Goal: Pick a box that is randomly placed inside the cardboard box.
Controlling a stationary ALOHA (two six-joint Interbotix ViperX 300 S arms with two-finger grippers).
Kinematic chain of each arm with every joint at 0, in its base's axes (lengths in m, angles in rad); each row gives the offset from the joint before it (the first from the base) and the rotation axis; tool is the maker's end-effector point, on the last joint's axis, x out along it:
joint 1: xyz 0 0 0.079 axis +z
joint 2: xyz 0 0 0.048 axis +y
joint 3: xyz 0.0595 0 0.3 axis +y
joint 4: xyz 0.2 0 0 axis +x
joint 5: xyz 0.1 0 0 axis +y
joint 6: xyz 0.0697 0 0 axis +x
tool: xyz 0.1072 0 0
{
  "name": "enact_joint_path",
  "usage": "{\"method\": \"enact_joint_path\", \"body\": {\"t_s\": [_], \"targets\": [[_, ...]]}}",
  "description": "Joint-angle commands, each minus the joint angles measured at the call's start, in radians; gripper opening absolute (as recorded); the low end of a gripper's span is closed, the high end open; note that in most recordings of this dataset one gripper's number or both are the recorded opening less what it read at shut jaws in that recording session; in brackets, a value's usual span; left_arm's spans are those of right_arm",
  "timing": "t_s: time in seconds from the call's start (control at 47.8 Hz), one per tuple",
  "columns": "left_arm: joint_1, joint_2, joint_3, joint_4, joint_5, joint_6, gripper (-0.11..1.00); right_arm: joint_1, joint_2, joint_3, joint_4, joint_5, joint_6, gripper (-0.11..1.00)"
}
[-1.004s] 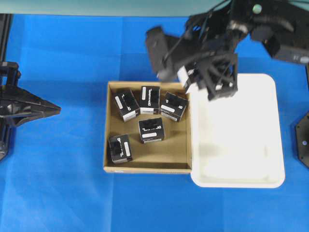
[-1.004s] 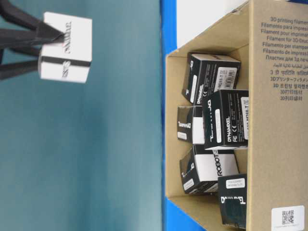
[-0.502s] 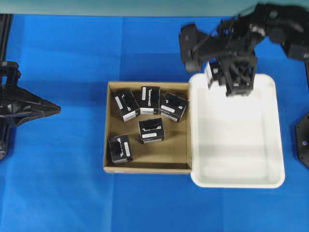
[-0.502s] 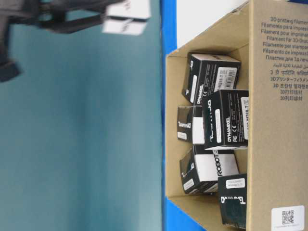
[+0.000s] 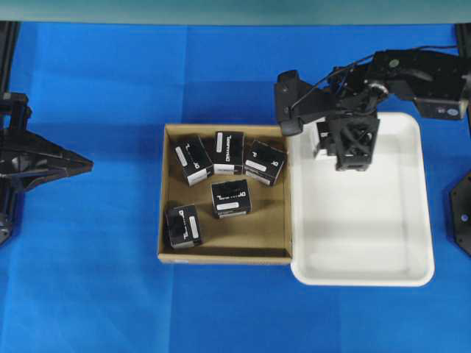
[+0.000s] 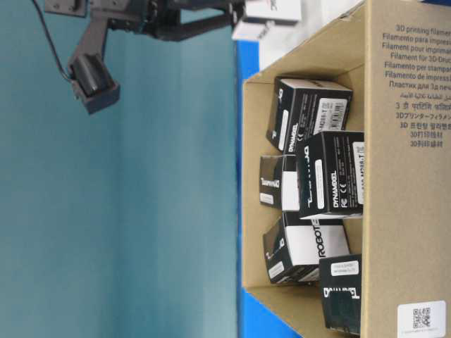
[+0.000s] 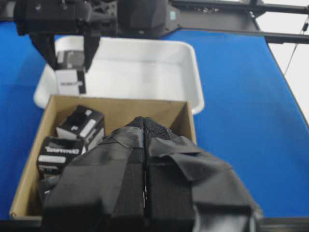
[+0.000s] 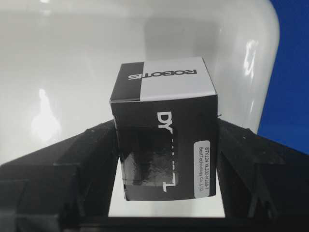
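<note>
My right gripper (image 5: 346, 143) is shut on a black box (image 5: 321, 140) with white print and holds it over the far-left part of the white tray (image 5: 360, 243). In the right wrist view the box (image 8: 164, 130) sits between both fingers, the tray below it. It also shows in the left wrist view (image 7: 71, 72) and at the top of the table-level view (image 6: 271, 14). The cardboard box (image 5: 224, 257) holds several more black boxes, such as one in its middle (image 5: 230, 198). My left gripper (image 5: 85, 166) is shut and empty at the far left, its tips (image 7: 145, 130) pressed together.
The tray touches the cardboard box's right wall. Blue cloth covers the table around both. A black arm base (image 5: 460, 213) stands at the right edge. The right arm's camera housing (image 5: 288, 103) hangs over the cardboard box's far right corner.
My right gripper has carried the black box rightward from above the cardboard box's far right corner to over the tray, and lower. The left arm has not moved.
</note>
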Motion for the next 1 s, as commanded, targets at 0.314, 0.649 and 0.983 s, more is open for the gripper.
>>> {"method": "enact_joint_path", "body": {"t_s": [0.314,0.649,0.983], "targets": [[0.002,0.018,-0.029,0.002,-0.014,-0.002,-0.07,0.008,0.077,-0.006,0.011,-0.057,0.086,0.59],[0.0,0.018,-0.029,0.002,-0.014,-0.002,-0.07,0.009,0.071,-0.006,0.015,-0.044,0.132,0.95],[-0.003,0.017,-0.029,0.002,-0.014,-0.002,-0.07,0.021,-0.038,-0.081,0.015,0.063,0.169,1.0]]}}
